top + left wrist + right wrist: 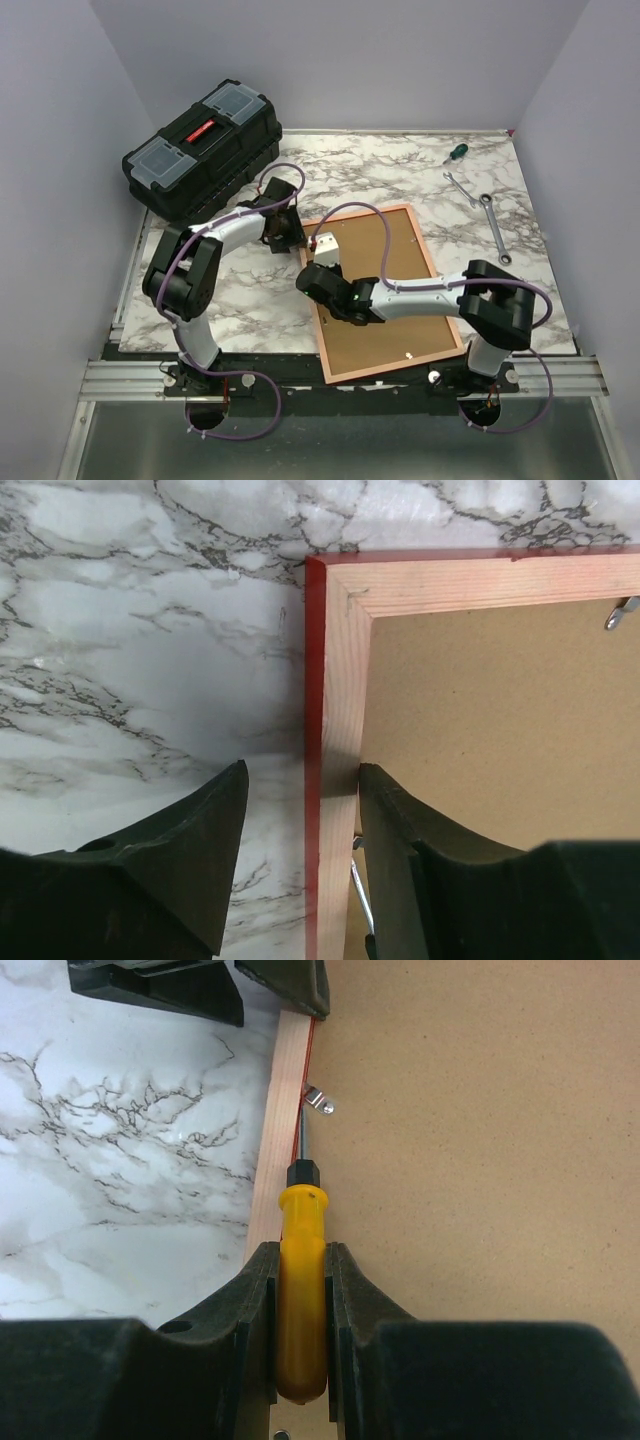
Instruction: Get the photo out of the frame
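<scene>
Right wrist view: the right gripper (303, 1260) is clamped on a yellow-handled screwdriver (302, 1225), tip at a metal clip (318, 1101) on the face-down frame (283, 1090). The left gripper (303, 790) straddles the frame's rail, half spread, gripping nothing. The photo is hidden under the backing board (480, 1160). A slipping tip could gouge that board or shove the unheld frame.

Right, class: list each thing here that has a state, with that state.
frame: lying back-up on table
backing board: seated in frame
toolbox: lid closed
yellow screwdriver: gripped, tip at clip
left end effector: open, straddling frame rail
right end effector: shut on yellow screwdriver
</scene>
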Controlling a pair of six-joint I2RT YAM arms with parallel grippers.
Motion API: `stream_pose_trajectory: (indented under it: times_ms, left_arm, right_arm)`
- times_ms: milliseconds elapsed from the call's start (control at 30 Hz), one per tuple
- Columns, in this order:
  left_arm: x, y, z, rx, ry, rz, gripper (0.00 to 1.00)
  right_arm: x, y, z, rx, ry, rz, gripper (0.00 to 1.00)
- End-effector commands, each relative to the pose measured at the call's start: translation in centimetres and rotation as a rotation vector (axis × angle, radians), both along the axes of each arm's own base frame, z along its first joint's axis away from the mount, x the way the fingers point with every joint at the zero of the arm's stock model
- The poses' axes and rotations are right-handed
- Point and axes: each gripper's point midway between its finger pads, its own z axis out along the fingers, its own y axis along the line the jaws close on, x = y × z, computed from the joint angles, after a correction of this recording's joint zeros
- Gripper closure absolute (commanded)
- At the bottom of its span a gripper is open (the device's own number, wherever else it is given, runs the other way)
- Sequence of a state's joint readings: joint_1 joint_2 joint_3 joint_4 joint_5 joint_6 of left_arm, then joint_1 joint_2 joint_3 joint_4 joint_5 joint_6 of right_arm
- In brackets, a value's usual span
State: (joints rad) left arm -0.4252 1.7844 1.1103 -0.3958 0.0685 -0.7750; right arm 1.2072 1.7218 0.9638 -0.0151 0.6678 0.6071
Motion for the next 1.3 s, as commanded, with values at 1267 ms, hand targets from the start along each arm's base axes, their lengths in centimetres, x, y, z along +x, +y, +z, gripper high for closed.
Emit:
stream_pose_trajectory:
  times_ms: [1267]
  left_arm:
    - [0.5,0.5,-1.1,0.057,0.025,-0.019,0.47]
  right_arm:
    - [0.2,1.0,1.4,0.082,0.11,0.059,1.0]
